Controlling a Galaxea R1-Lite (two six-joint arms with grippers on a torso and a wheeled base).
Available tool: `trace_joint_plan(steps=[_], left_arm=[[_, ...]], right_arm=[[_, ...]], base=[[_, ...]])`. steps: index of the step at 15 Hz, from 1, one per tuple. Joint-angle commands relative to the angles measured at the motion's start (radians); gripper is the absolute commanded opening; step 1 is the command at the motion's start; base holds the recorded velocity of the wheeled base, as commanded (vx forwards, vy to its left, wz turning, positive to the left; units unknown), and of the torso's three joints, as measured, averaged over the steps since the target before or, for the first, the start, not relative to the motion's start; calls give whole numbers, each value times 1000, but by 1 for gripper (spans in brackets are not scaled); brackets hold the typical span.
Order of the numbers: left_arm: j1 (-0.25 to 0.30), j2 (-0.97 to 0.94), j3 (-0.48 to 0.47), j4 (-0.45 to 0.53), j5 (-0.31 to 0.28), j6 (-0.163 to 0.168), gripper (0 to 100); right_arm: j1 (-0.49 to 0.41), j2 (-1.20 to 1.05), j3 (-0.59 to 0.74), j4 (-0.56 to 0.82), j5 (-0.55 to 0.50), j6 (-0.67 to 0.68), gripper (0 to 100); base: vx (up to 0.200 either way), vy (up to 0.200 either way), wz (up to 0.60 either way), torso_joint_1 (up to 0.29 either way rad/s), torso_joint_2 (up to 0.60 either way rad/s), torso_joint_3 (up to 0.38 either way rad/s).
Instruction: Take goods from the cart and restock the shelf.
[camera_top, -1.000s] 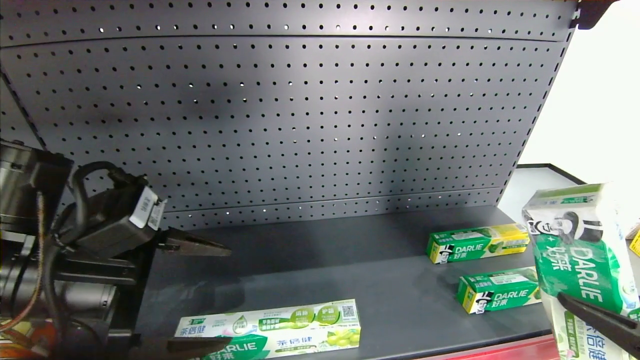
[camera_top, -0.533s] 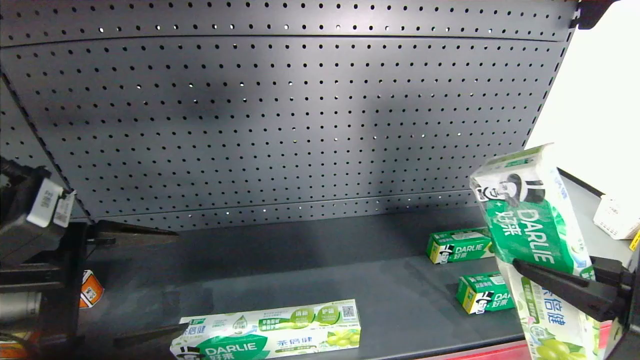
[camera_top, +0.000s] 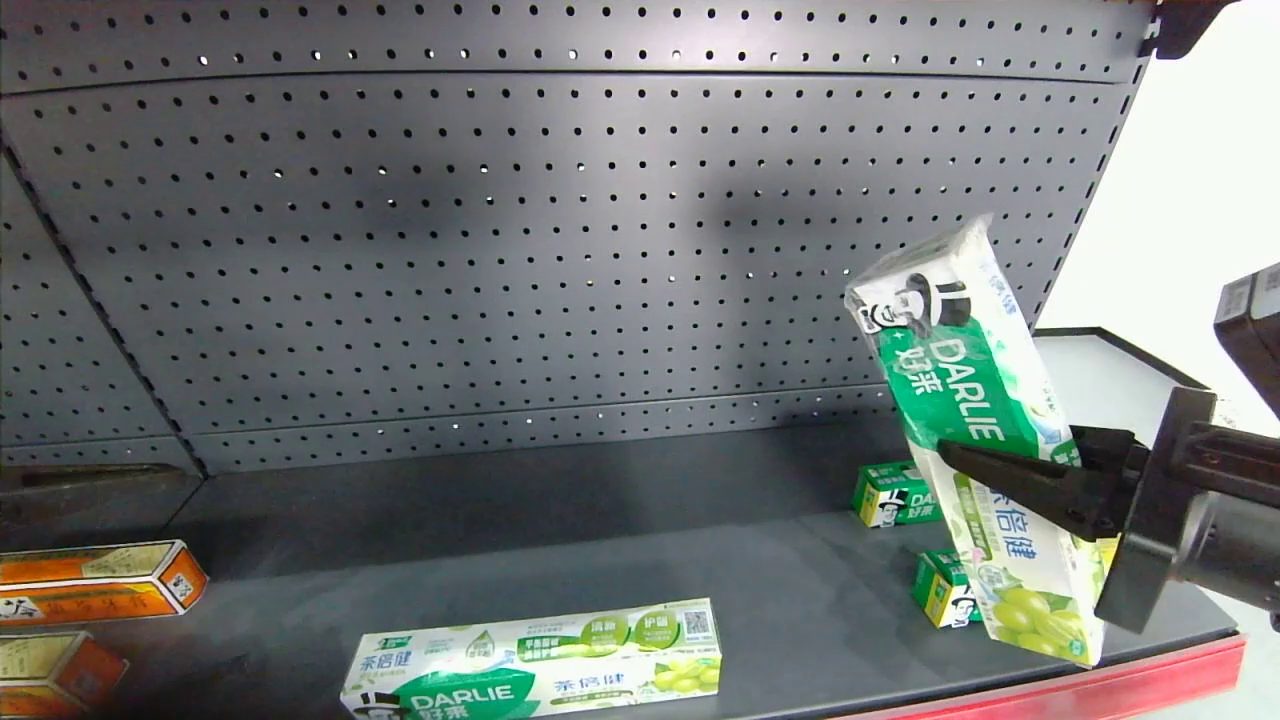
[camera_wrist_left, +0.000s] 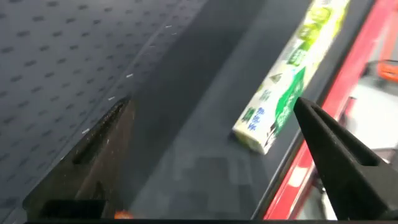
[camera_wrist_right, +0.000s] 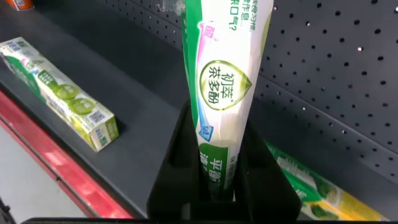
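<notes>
My right gripper is shut on a green and white toothpaste pack, held upright and tilted above the right end of the dark shelf. The right wrist view has the same pack clamped between the fingers. A long toothpaste box lies near the shelf's front edge. Two small green boxes lie on the shelf, partly hidden behind the held pack. My left gripper hangs open over the shelf's left part, with the long box beyond it.
Two orange boxes lie at the shelf's far left. A perforated grey back panel rises behind the shelf. A red strip runs along the front edge. The shelf's middle is bare.
My right gripper has carried the toothpaste pack up and to the left, over the shelf's right end. The left arm has drawn back to the left, uncovering the orange boxes.
</notes>
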Motion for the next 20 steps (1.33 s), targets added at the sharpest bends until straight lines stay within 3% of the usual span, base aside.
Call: trace_joint_plan(steps=[1,2,4,5,9,12,14,15,16,18,19,20], left_arm=[[55,-107,42,0,-2,0,100],[64,-144,56,1,-2,-3,100],[71,-179,63,0,0,-42,100],[96,-208,66,0,0,-42,100],[104,-244,88,0,-2,-52,100],[104,-271,171,-8,-2,-49,100],[104,-428,273,-3,4,-71,100],[104,-506,324,-3,19,-121,100],[104,-540,346,-2,32,-144,100],[116,-638,412,-6,65,-278,100],[130,-739,419,-8,96,-433,100],[130,-799,428,0,108,-502,100]], right_arm=[[2,31,-6,-10,1,-1,0],[1,23,3,-11,-1,-1,0],[-1,14,10,-11,-1,-1,0],[-1,12,13,-13,-1,-1,0],[-2,6,13,-13,-1,-1,0],[-2,6,2,-13,-4,-3,0],[-5,-11,8,-10,-4,-3,0],[-5,-14,13,-10,-6,-3,0],[-5,-14,11,-10,-6,-3,0],[-4,-8,5,-11,-6,-3,0],[-5,-9,3,-11,-6,-3,0],[-5,-9,3,-11,-6,-3,0]], base=[[0,0,0,0,0,0],[0,0,0,0,0,0],[0,0,0,0,0,0],[0,0,0,0,0,0],[0,0,0,0,0,0],[0,0,0,0,0,0],[0,0,0,0,0,0],[0,0,0,0,0,0],[0,0,0,0,0,0],[0,0,0,0,0,0],[0,0,0,0,0,0],[0,0,0,0,0,0]])
